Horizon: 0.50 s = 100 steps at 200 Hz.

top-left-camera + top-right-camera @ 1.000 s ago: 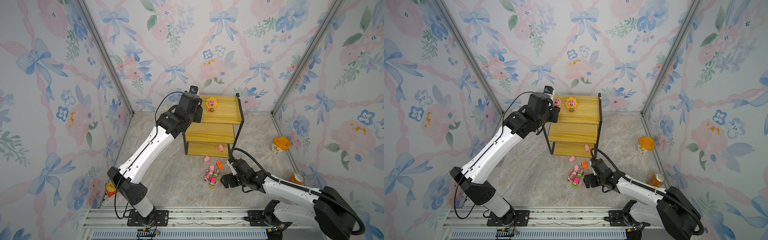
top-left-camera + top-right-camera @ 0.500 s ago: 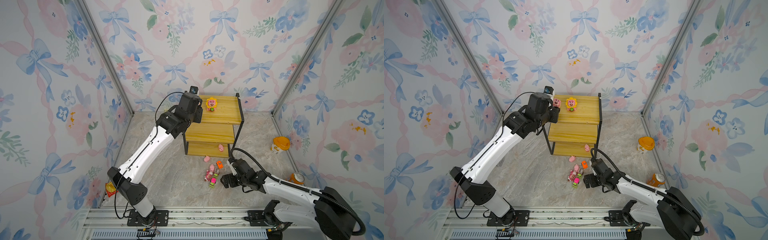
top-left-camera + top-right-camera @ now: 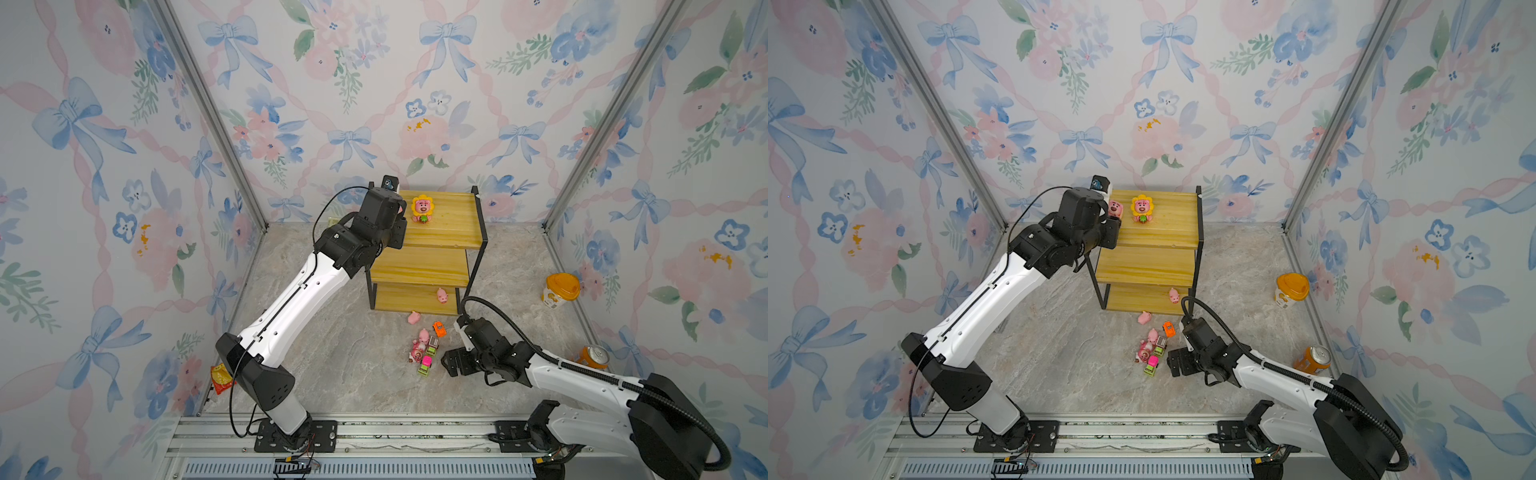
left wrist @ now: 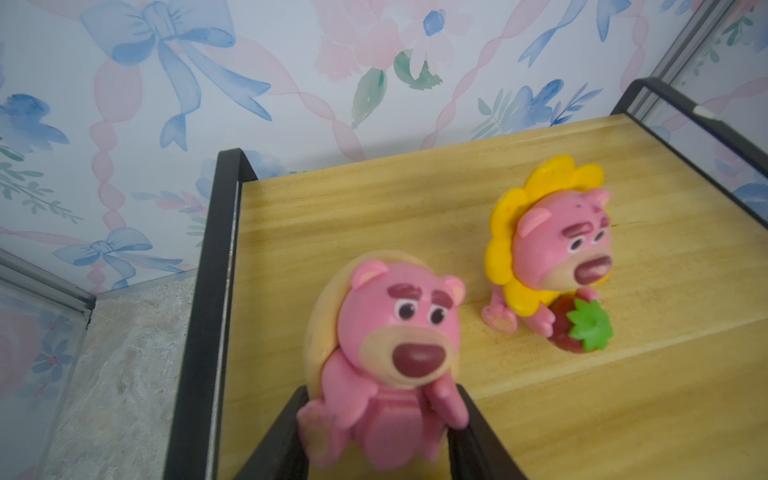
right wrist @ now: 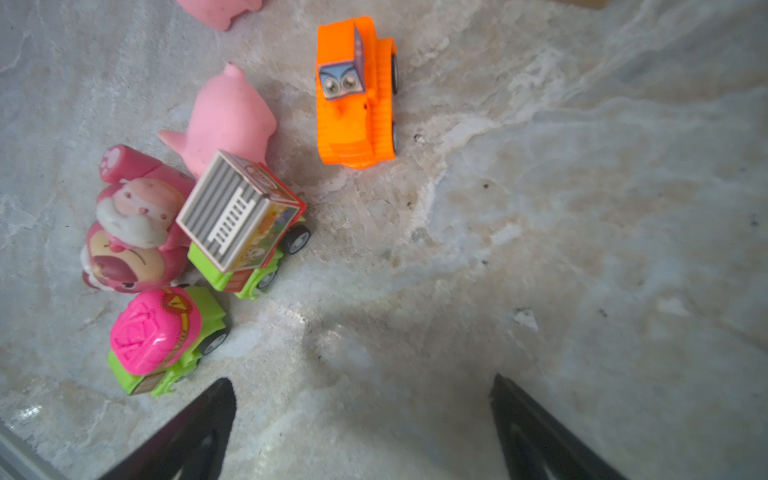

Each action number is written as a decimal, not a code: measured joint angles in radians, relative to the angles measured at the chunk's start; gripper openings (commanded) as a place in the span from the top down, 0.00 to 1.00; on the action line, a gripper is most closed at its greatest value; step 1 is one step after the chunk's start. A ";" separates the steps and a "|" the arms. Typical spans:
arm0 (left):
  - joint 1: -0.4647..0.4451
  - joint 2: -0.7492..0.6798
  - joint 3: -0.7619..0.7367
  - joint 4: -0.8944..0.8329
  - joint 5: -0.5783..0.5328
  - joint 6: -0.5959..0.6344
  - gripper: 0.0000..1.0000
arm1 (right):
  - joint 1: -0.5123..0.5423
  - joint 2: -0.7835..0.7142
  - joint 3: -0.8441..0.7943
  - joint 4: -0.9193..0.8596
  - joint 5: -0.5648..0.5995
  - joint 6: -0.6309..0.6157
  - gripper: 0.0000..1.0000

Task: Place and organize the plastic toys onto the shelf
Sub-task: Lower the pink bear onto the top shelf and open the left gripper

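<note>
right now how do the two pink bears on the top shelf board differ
The sunflower bear wears a yellow petal ring; the plain bear has none. The sunflower bear has a strawberry; the plain bear does not. The left gripper clamps the plain bear; the sunflower bear sits free. Both are pink, upright on the top board of the shelf.

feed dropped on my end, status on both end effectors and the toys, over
Left end effector closed on pink bear at top shelf board, beside sunflower bear. Right end effector open, empty, over floor near orange car. No obstruction seen.
</note>
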 measured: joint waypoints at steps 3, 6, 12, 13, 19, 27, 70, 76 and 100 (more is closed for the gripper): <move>0.000 0.000 0.000 0.000 0.000 0.000 0.52 | 0.000 0.000 0.000 0.000 0.000 0.000 0.02; 0.000 0.000 0.000 0.000 0.000 0.000 0.52 | 0.000 0.000 0.000 0.000 0.000 0.000 0.02; 0.000 0.000 -0.001 0.000 0.000 0.000 0.52 | 0.000 0.000 0.000 0.000 0.000 0.000 0.02; 0.000 0.000 -0.001 0.000 0.000 0.000 0.52 | 0.000 0.000 0.000 0.000 0.000 0.000 0.02; 0.000 0.000 -0.001 0.000 0.000 0.000 0.52 | 0.000 0.000 0.000 0.000 0.000 0.000 0.02; 0.000 0.000 -0.001 0.000 0.000 0.000 0.52 | 0.000 0.000 0.000 0.000 0.000 0.000 0.02; -0.001 0.000 -0.002 0.000 0.000 0.000 0.51 | 0.000 0.000 0.000 0.000 0.000 0.000 0.02; -0.001 0.000 -0.002 0.000 0.000 0.000 0.51 | 0.000 0.000 0.000 0.000 0.000 0.000 0.02; -0.001 0.000 -0.002 0.000 0.000 0.000 0.51 | 0.000 0.000 0.000 0.000 0.000 0.000 0.01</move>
